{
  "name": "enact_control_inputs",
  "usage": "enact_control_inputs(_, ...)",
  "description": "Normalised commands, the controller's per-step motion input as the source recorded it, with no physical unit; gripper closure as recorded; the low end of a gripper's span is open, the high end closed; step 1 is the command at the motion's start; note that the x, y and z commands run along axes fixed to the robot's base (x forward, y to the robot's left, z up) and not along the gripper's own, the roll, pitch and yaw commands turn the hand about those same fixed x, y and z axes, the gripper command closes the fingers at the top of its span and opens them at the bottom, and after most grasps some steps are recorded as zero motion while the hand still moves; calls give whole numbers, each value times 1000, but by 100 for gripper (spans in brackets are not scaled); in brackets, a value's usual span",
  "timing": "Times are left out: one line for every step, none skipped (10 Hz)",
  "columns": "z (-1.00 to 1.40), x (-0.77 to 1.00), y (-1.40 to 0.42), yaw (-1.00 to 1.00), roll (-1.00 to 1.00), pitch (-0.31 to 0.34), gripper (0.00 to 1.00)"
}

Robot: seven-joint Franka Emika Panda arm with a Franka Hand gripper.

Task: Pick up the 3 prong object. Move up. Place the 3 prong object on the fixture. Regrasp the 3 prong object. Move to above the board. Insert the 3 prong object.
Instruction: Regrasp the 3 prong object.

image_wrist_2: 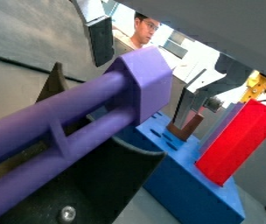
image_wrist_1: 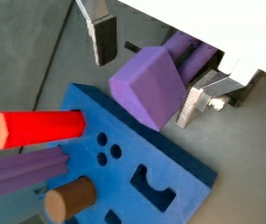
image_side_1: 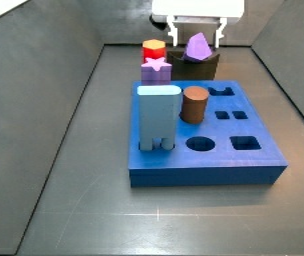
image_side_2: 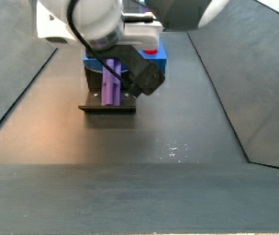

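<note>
The violet 3 prong object (image_side_1: pixel 196 45) lies in the notch of the dark fixture (image_side_1: pixel 195 68), behind the blue board (image_side_1: pixel 235 150). It shows in both wrist views (image_wrist_1: pixel 147 87) (image_wrist_2: pixel 112 109), prongs pointing away from the board, and in a side view (image_side_2: pixel 113 78) on the fixture (image_side_2: pixel 107 107). My gripper (image_side_1: pixel 195 28) is right above it and open. The fingers (image_wrist_1: pixel 101 39) (image_wrist_2: pixel 101 44) stand on either side of the block end with a gap showing. The gripper also shows in the wrist views (image_wrist_1: pixel 147 87) (image_wrist_2: pixel 147 80).
On the board stand a pale-blue block (image_side_1: pixel 156 115), a brown cylinder (image_side_1: pixel 195 103), a magenta star piece (image_side_1: pixel 155 67) and a red block (image_side_1: pixel 154 49). Grey walls close in the floor on both sides.
</note>
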Motion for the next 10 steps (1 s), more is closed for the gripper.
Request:
enact_control_inputs(1000,-5,4,54,-30,2,0)
enact_control_inputs(1000,-13,5,56,-24,6,0)
enact_control_inputs(1000,-25,4,49,-11,12,0)
enact_control_inputs(1000,-36,10,41,-7,22,0)
enact_control_inputs(822,-39,9,33,-2,29,0)
enact_control_inputs(625,-39,9,24,3,34,0)
enact_control_inputs(426,-34,10,16,8,39,0)
enact_control_inputs(750,127,-780,33,1000,47,0)
enact_control_inputs(597,126,-750,33,1000,48,0)
enact_control_inputs(433,75,-610,32,1000,46,0)
